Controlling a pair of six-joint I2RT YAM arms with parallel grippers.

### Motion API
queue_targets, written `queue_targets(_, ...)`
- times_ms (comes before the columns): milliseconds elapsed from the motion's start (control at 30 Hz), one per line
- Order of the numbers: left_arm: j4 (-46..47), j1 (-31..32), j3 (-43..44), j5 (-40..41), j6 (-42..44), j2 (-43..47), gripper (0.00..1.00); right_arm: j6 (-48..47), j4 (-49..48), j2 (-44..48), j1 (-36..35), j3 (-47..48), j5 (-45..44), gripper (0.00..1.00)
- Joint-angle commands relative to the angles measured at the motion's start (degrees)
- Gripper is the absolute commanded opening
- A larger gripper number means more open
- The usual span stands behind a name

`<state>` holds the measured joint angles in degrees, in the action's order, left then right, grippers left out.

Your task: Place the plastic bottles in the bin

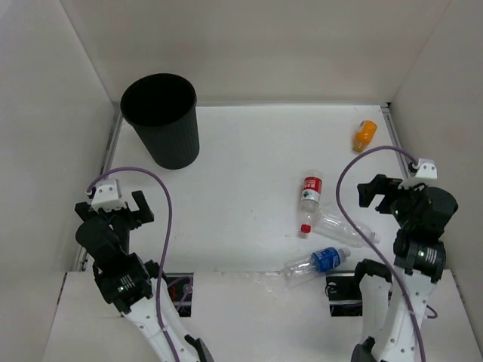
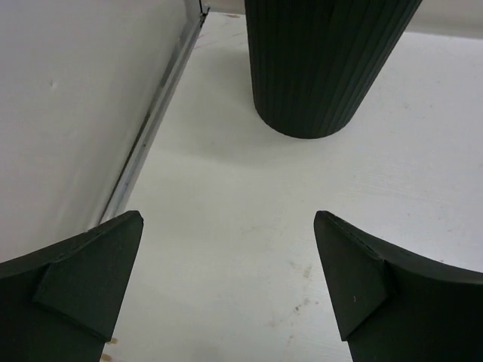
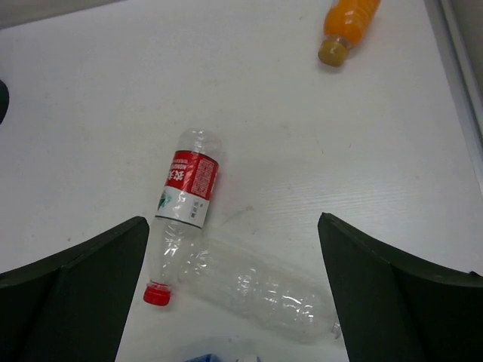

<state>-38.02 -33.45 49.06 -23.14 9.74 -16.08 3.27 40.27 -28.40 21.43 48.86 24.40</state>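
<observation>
The black ribbed bin (image 1: 161,121) stands upright at the far left; its lower wall shows in the left wrist view (image 2: 321,60). The orange bottle (image 1: 364,135) lies at the far right, also in the right wrist view (image 3: 346,26). The red-label bottle (image 1: 309,202) lies mid-right with its red cap toward me (image 3: 183,207). The plain clear bottle (image 1: 346,230) lies beside it (image 3: 256,285). The blue-label bottle (image 1: 315,263) lies near the front edge. My left gripper (image 1: 128,207) is open and empty (image 2: 229,256). My right gripper (image 1: 377,192) is open and empty above the clear bottles (image 3: 234,260).
White walls enclose the table on the left, back and right. A metal rail (image 2: 155,121) runs along the left wall's foot, and another (image 3: 460,68) along the right wall. Two dark cutouts (image 1: 177,290) sit by the arm bases.
</observation>
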Motion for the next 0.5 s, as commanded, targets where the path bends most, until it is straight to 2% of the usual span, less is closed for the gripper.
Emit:
queue_targets(0, 0.2, -3.7, -1.9, -7.9, -8.0, 2.4, 1.0, 0.6, -2.8, 8.1, 0.9, -0.7, 1.8, 1.0)
queue_targets(100, 0.2, -6.3, -2.4, -13.5, -13.0, 3.9, 1.0, 4.5, -3.2, 8.6, 2.6, 0.7, 5.7, 1.0)
queue_targets(267, 1.1, -9.4, -4.3, -19.3, -17.7, 4.7, 1.0, 8.2, -6.1, 7.6, 3.7, 0.4, 4.8, 1.0)
queue_targets(367, 0.5, -9.1, -4.9, -20.1, -19.5, 4.8, 1.0, 12.7, -1.4, 10.5, 3.5, -0.7, 5.0, 1.0)
queue_targets(467, 0.2, -8.9, -4.7, -20.4, -20.5, 6.7, 1.0, 14.3, 1.5, 11.3, 4.5, -5.0, 9.2, 1.0)
